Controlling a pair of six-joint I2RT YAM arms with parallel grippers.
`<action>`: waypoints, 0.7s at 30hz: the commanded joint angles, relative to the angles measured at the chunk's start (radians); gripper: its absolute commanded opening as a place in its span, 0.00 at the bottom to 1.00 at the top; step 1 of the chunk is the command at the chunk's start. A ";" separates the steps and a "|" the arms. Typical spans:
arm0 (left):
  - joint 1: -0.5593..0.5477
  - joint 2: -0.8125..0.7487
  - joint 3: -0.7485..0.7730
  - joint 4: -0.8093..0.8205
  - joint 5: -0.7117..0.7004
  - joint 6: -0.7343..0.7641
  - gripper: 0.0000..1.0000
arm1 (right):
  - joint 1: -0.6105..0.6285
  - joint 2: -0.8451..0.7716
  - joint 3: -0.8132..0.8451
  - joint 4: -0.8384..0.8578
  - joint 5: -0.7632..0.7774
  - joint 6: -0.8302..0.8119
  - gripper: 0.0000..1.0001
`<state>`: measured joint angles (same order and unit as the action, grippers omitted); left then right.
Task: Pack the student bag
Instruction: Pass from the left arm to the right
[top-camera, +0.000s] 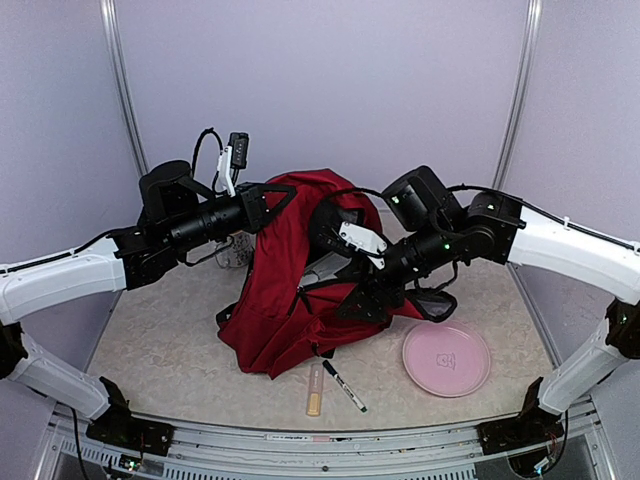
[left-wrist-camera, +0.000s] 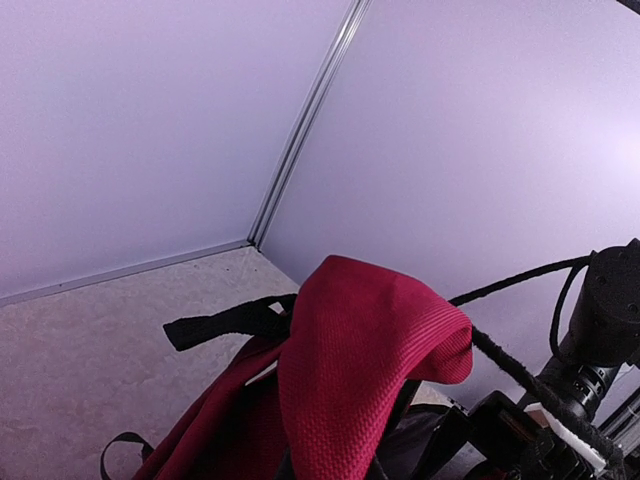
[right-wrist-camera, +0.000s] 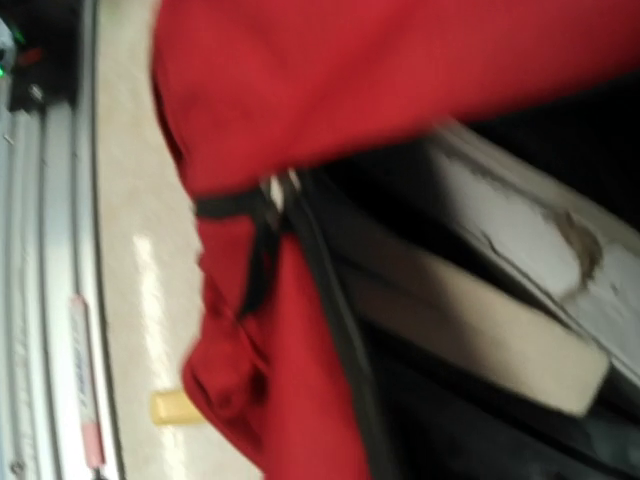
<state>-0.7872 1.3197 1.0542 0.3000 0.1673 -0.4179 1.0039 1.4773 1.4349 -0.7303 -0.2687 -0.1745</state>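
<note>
Top external view: one bag (top-camera: 290, 300) slumped mid-table, its top held up by the left gripper (top-camera: 272, 200), jaws pinched together on the red fabric. Right gripper (top-camera: 362, 298) sits at the bag's front side, and it's hard to tell if its jaws are apart. One plate (top-camera: 446, 358), one marker (top-camera: 344, 386) and one tube (top-camera: 315, 390) lie by the near edge. Bare table (top-camera: 170, 330) shows left of the bag.

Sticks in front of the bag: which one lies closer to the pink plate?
The black-and-white marker; the yellowish tube lies left of it, farther from the plate.
</note>
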 joint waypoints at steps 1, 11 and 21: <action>0.002 -0.009 -0.008 0.003 -0.048 0.009 0.00 | -0.008 -0.035 -0.003 -0.028 0.077 -0.016 0.99; 0.005 -0.043 -0.022 -0.017 -0.074 0.028 0.00 | -0.012 -0.034 0.018 -0.014 0.082 -0.015 0.00; 0.034 -0.063 0.039 -0.195 -0.080 0.123 0.77 | -0.037 -0.008 0.127 0.127 0.007 -0.075 0.00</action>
<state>-0.7761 1.2827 1.0481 0.2131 0.1043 -0.3538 0.9855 1.4605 1.4837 -0.7040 -0.2382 -0.2150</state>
